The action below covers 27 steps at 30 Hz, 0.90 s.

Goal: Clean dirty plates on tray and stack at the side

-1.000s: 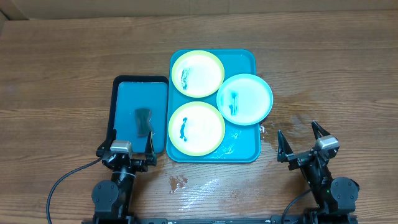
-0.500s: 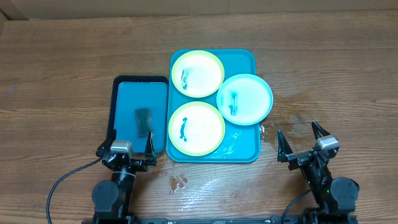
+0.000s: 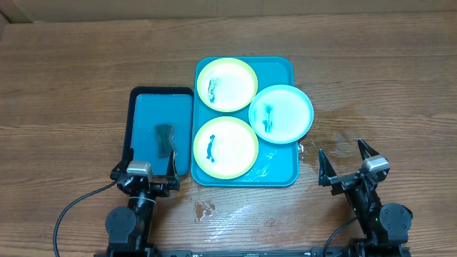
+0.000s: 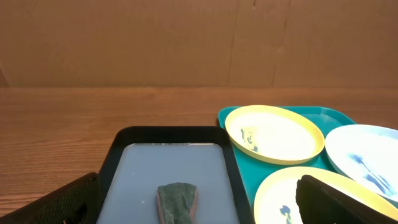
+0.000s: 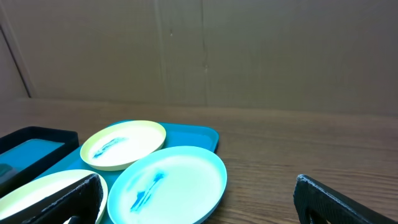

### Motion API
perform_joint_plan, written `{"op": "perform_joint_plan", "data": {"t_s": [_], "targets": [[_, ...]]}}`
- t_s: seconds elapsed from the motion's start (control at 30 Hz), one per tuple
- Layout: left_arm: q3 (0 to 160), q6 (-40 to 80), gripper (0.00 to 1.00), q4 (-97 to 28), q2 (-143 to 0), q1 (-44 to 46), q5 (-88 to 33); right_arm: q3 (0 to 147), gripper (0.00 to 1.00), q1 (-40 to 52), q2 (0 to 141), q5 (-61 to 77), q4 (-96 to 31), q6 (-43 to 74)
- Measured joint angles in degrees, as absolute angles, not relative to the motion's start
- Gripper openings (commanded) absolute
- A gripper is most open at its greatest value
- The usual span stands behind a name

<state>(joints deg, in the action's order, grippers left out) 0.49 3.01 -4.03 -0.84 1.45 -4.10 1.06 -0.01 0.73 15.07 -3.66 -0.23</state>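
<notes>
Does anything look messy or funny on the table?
Yes. The blue plate hangs over the right edge of the big tray instead of lying inside it. It and the two yellow plates have dark smears. There are also wet spots on the wooden table just in front of the tray.

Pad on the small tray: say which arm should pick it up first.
Left. The left gripper sits open at the small tray's near end, with the pad straight ahead of it. The right gripper is beyond the teal tray, farther off.
</notes>
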Motion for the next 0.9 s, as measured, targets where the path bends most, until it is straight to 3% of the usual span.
{"op": "perform_joint_plan", "data": {"t_s": [0.57, 0.9], "targets": [[0.5, 3.7, 1.00, -4.0, -0.8, 1.5, -4.1, 1.1, 1.00, 0.0, 0.7, 15.1, -3.7, -0.2], [0.5, 21.6, 1.00, -3.8, -0.8, 1.5, -6.0, 1.1, 1.00, 0.0, 0.7, 21.0, -3.1, 5.8]]}}
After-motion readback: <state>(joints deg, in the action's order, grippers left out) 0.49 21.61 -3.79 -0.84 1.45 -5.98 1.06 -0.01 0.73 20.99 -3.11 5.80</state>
